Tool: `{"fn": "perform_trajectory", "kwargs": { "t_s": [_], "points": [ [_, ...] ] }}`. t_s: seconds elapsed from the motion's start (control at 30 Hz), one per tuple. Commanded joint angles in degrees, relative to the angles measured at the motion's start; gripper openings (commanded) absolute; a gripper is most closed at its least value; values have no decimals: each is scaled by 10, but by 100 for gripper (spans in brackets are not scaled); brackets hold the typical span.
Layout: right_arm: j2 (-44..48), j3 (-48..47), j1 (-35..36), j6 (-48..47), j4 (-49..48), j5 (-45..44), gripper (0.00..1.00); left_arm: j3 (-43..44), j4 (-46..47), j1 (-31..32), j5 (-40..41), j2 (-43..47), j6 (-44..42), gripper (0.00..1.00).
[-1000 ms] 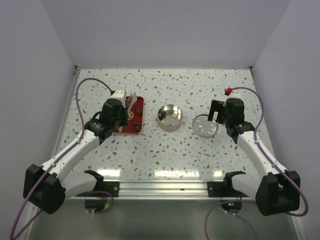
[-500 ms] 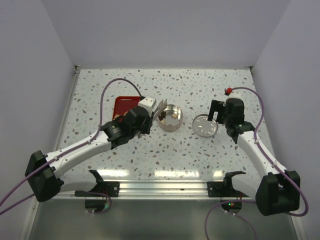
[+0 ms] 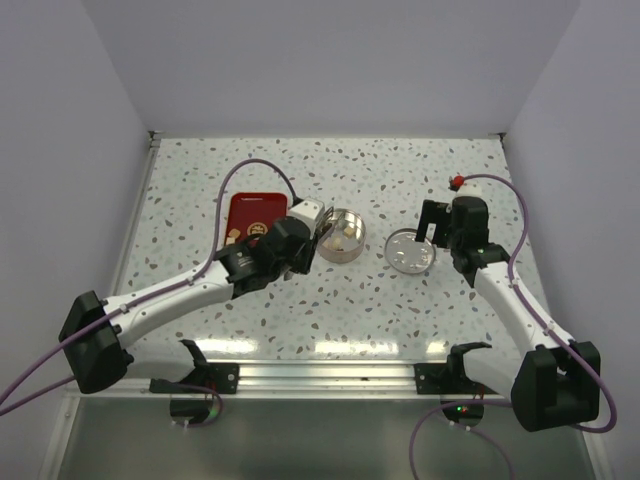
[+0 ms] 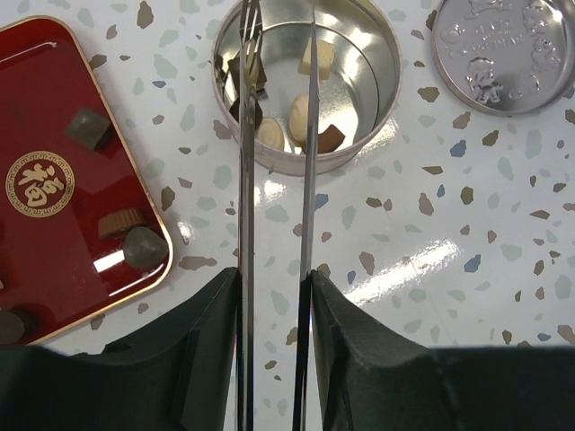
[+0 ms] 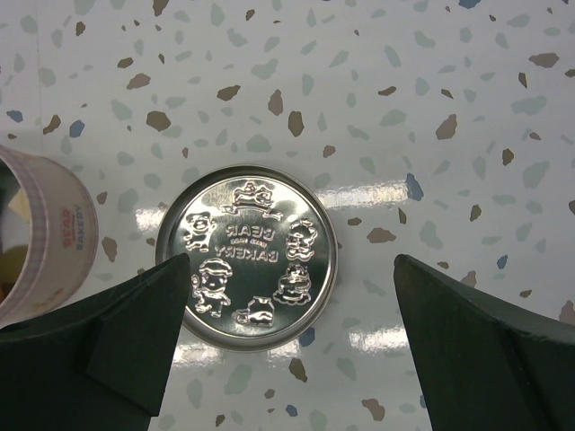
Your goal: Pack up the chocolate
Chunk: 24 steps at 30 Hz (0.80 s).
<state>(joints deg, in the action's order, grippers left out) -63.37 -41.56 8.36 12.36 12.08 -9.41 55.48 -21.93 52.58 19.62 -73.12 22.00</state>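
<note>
Our left tool (image 4: 281, 13) hangs narrowly parted over the tin (image 4: 341, 157); whether it grips anything we cannot tell; we should release low among the chocolate (image 4: 320, 56).

White speckled terrazzo table (image 3: 330, 310), plain pale lilac walls (image 3: 330, 60), metal rail (image 3: 330, 374) at near edge

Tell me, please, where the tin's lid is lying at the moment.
The lid lies flat on the table in the right half of the top view, just right of the open tin and under the right gripper.
</note>
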Motion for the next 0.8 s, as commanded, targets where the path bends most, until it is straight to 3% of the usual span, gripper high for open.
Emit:
{"fn": "perform_trajectory", "kwargs": {
  "t_s": [0.0,0.3,0.4,0.6,0.77],
  "points": [
    [-1,-26,1,-2,-7,3,99,28,15,2,15,6,11,42],
    [0,-26,1,-3,-4,1,99,27,-7,-2,57,29,11,40],
    [2,-26,1,-3,-4,0,99,23,-17,-29,54,57,5,40],
    [4,-26,2,-4,-5,1,99,-30,-33,-155,25,131,-10,40],
    [1,-26,1,-3,-5,4,99,-72,-46,-177,20,139,-6,40]
  ]
}}
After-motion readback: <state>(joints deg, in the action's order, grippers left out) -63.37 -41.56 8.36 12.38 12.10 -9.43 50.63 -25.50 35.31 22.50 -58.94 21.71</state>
